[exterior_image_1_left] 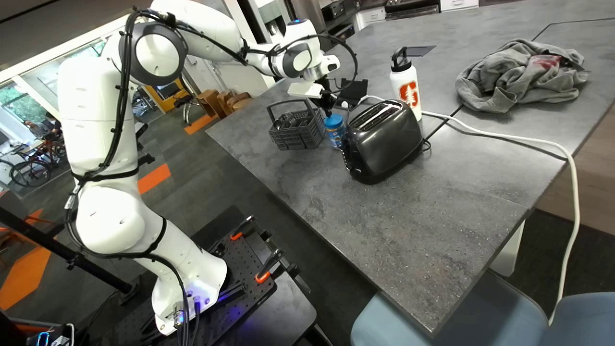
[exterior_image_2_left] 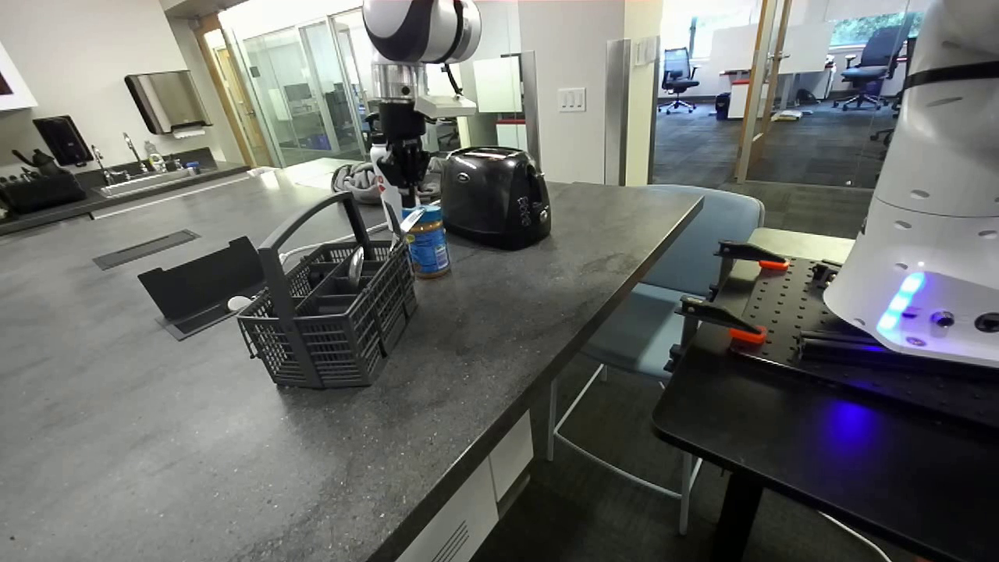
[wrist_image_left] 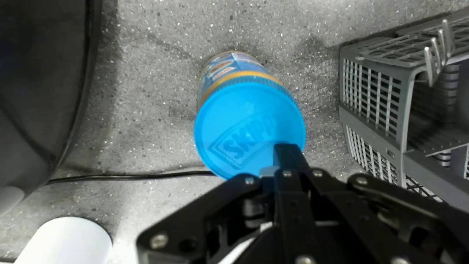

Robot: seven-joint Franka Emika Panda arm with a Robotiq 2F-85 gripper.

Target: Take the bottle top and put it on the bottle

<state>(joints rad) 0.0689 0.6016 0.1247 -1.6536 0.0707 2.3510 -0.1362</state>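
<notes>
The bottle top (exterior_image_1_left: 333, 120) is a bright-blue round lid. It sits flat on the mouth of the bottle (exterior_image_1_left: 337, 138), a short upright jar with a blue label and a yellow-orange rim. The lid (exterior_image_2_left: 426, 215) and jar (exterior_image_2_left: 429, 251) also show in an exterior view. In the wrist view the lid (wrist_image_left: 242, 124) hides most of the jar (wrist_image_left: 232, 66). My gripper (wrist_image_left: 285, 156) is shut with nothing seen between its fingers. It points down over the lid's edge in both exterior views (exterior_image_1_left: 328, 111) (exterior_image_2_left: 410, 199). I cannot tell whether the fingertips touch the lid.
A black toaster (exterior_image_1_left: 384, 142) stands close beside the jar. A grey cutlery basket (exterior_image_2_left: 335, 336) with a fork (wrist_image_left: 438, 51) stands on the jar's other side. Behind are a white bottle (exterior_image_1_left: 406, 86), a white cable (exterior_image_1_left: 509, 137), a raised black flap (exterior_image_2_left: 207, 281) and a grey cloth (exterior_image_1_left: 519, 79).
</notes>
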